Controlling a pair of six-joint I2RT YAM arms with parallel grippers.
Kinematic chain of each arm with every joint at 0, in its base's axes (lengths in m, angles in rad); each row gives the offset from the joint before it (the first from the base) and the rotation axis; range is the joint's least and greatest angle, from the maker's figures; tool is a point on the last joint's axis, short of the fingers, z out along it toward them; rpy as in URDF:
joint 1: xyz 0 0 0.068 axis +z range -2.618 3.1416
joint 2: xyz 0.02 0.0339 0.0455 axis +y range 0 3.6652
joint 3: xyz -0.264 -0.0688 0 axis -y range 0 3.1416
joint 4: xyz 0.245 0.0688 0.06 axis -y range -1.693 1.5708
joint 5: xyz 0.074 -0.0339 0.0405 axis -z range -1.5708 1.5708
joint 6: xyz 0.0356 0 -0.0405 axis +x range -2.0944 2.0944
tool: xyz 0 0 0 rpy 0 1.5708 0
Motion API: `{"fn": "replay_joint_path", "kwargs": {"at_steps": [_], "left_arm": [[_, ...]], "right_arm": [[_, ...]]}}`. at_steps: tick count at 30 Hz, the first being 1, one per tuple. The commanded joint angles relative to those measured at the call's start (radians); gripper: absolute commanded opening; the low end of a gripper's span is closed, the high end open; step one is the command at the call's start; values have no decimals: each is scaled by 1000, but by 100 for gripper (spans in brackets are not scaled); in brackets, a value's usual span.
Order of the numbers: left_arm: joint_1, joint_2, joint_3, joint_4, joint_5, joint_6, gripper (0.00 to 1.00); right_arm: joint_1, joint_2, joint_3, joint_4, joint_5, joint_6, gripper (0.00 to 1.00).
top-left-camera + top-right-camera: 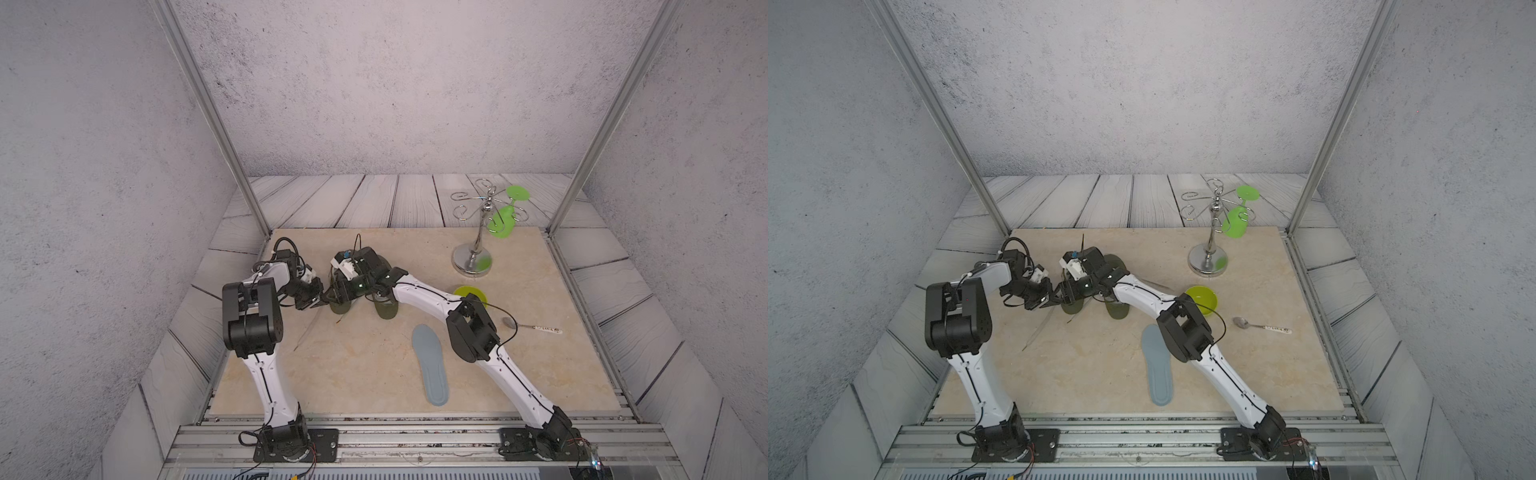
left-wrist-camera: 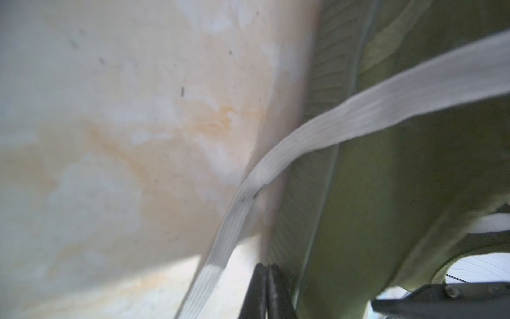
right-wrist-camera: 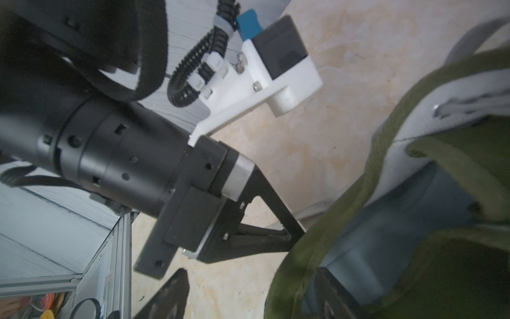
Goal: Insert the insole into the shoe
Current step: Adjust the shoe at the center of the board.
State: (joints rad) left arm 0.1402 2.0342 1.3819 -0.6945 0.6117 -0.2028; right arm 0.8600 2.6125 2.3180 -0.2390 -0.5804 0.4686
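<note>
Two olive-green shoes point(image 1: 341, 308) point(image 1: 386, 311) stand side by side at the back middle of the table in both top views. A grey-blue insole point(image 1: 430, 365) point(image 1: 1158, 368) lies flat on the table, nearer the front and apart from both grippers. My right gripper point(image 3: 251, 276) is open astride the collar of the left-hand shoe point(image 3: 358, 193), one finger inside and one outside. A grey-blue insole surface point(image 3: 414, 221) shows inside that shoe. My left gripper point(image 2: 266, 266) point(image 1: 322, 302) is shut, its tips against the same shoe's ribbed side, nothing visible between them.
A loose white lace point(image 2: 331, 124) trails from the shoe across the table. At the back right stands a metal glass rack point(image 1: 478, 232) with a green glass point(image 1: 503, 222) hanging on it. A green bowl point(image 1: 471, 293) and a spoon point(image 1: 532, 326) lie behind my right arm.
</note>
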Motion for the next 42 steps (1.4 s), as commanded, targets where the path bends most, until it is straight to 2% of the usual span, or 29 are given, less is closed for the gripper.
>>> {"fn": "replay_joint_path", "kwargs": {"at_steps": [1, 10, 15, 20, 29, 38, 42], "left_arm": [[7, -33, -5, -3, 20, 4, 7], [8, -21, 3, 4, 33, 1, 7], [7, -14, 10, 0, 33, 0, 7], [7, -8, 23, -10, 26, 5, 7], [7, -9, 23, -13, 25, 7, 7], [7, -14, 12, -4, 28, 2, 6], [7, -15, 15, -2, 31, 0, 6]], "right_arm": [[-3, 80, 46, -12, 13, 31, 74], [-6, 112, 71, 6, -66, 58, 74], [-6, 60, -41, 186, -151, 138, 74], [-9, 39, -59, 260, -204, 200, 74], [-11, -21, -88, 252, -200, 185, 72], [-10, -109, -187, 261, -185, 143, 70], [-10, -113, -206, 312, -201, 186, 70]]}}
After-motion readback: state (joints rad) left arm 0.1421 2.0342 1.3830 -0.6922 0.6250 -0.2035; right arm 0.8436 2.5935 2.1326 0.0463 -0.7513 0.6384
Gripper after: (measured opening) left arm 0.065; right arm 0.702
